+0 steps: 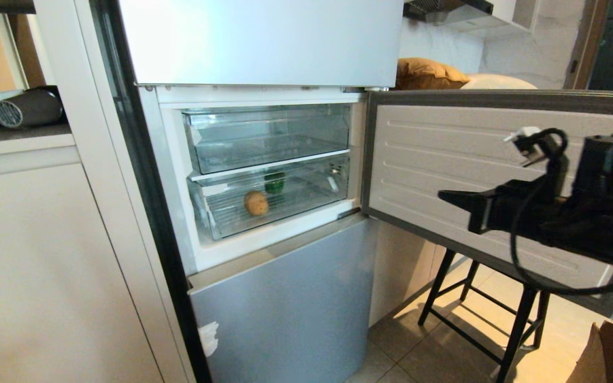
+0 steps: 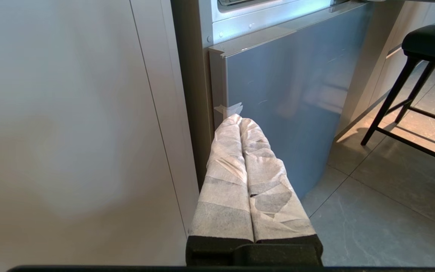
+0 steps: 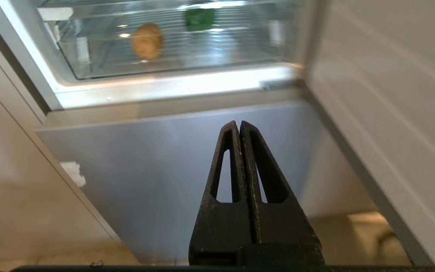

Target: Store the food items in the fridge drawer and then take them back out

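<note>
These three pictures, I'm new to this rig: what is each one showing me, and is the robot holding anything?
The wide picture is from the robot's head: an open fridge with a potato and a green pepper inside the lower clear drawer. The other two come from cameras on each wrist. The right gripper, raised in front of the open fridge door, is shut and empty. The left gripper, its fingers wrapped in white cloth, is shut and empty, low beside the fridge's bottom door.
</note>
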Tool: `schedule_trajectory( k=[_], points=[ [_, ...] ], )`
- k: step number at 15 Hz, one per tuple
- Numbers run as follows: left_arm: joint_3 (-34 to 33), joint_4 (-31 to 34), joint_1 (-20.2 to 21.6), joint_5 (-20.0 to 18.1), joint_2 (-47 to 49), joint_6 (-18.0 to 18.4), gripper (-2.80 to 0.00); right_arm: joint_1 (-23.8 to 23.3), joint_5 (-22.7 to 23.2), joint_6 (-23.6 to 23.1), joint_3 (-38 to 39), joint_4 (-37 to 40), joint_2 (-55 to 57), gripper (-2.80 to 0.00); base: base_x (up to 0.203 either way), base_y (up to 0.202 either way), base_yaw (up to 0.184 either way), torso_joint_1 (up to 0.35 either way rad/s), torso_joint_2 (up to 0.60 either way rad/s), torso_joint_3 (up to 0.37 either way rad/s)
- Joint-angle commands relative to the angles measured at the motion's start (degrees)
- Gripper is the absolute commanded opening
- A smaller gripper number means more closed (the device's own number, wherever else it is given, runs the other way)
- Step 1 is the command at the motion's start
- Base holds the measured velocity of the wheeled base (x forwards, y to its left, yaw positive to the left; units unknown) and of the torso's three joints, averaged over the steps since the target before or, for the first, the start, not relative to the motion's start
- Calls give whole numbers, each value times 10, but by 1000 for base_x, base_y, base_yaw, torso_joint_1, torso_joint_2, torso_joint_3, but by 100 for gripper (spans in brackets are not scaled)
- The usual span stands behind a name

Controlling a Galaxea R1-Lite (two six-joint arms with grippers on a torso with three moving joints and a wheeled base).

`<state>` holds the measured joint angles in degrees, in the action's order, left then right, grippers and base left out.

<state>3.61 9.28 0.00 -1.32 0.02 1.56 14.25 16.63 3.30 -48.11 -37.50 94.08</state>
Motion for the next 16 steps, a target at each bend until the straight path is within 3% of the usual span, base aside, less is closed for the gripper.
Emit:
schedule_trajectory(
  k=[1, 4, 8, 10, 12, 16],
  points=[
    [0, 0, 0, 0, 0, 0, -280, 35, -12, 0, -43, -25, 110, -280, 0, 0, 0, 0, 0, 0],
    [0, 0, 0, 0, -1, 0, -280, 92, -75, -3, -132, -49, 178, -280, 0, 0, 0, 0, 0, 0],
    [0, 0, 0, 0, -1, 0, -280, 124, -100, -2, -179, -55, 233, -280, 0, 0, 0, 0, 0, 0],
    [0, 0, 0, 0, -1, 0, -280, 124, -117, -2, -172, -65, 232, -280, 0, 0, 0, 0, 0, 0],
    [0, 0, 0, 0, -1, 0, -280, 123, -153, -8, -150, -138, 231, -280, 0, 0, 0, 0, 0, 0],
    [0, 0, 0, 0, -1, 0, -280, 116, -164, -86, -21, -223, 160, -280, 0, 0, 0, 0, 0, 0]
  ],
)
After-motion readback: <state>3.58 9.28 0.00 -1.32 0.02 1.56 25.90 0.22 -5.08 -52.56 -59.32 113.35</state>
